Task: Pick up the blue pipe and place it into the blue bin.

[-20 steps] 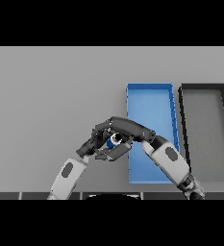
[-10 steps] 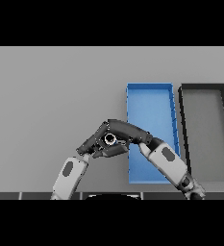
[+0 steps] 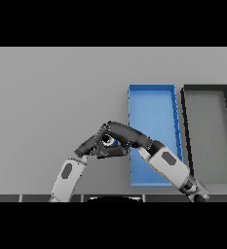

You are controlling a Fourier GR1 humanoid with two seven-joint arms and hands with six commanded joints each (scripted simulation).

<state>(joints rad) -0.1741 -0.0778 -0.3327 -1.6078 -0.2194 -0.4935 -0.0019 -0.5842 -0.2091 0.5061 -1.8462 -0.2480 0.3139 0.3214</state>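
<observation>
The blue pipe is just left of the blue bin, with its pale ring-shaped end facing up. My right hand reaches in across the bin's near left part, and its fingers and thumb are curled round the pipe. My left hand comes in from the lower left. Its fingers stretch straight up against the pipe's left side and meet the right hand's fingers. Most of the pipe's body is hidden by the two hands. I cannot tell whether the pipe rests on the table.
A black bin stands right of the blue bin, its long side along it. The grey table stretches to the left and far side.
Both hands and the pipe have shifted slightly to the left. The pipe's ring end has tipped to the left, so its blue now shows on the right.
</observation>
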